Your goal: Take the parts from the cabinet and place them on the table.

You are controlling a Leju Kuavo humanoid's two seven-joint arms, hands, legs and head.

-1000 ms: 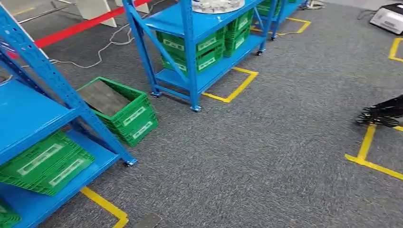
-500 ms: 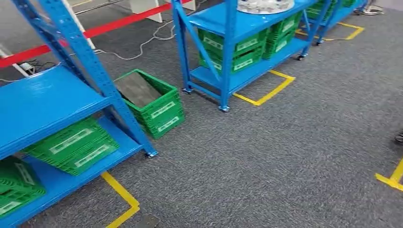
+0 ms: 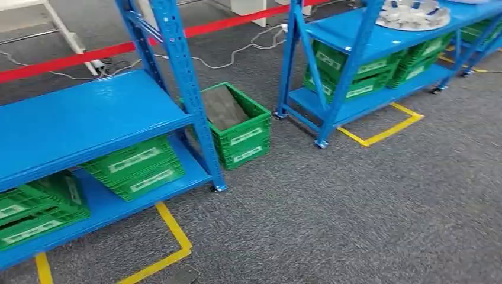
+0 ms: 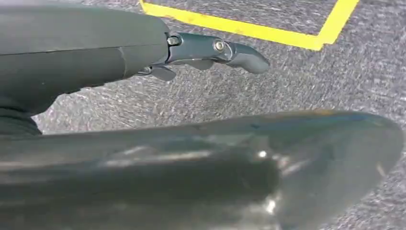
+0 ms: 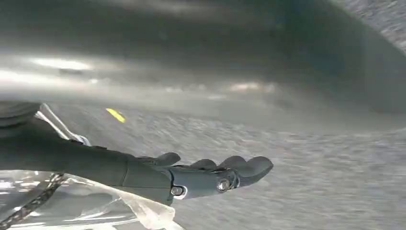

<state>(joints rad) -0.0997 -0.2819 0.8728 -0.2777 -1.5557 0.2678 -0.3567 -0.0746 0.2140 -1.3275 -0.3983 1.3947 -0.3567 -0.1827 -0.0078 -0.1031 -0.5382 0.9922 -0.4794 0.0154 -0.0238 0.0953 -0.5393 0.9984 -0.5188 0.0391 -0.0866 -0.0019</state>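
The silver parts are lying on the top shelf of the far blue rack at the upper right of the head view, nearer the right edge than half a second ago because the camera is swinging. The near rack is now filling the left. The green crate on the floor is sitting between them. The right hand is holding nothing, fingers extended. The left hand is hanging over carpet, fingers straight, holding nothing.
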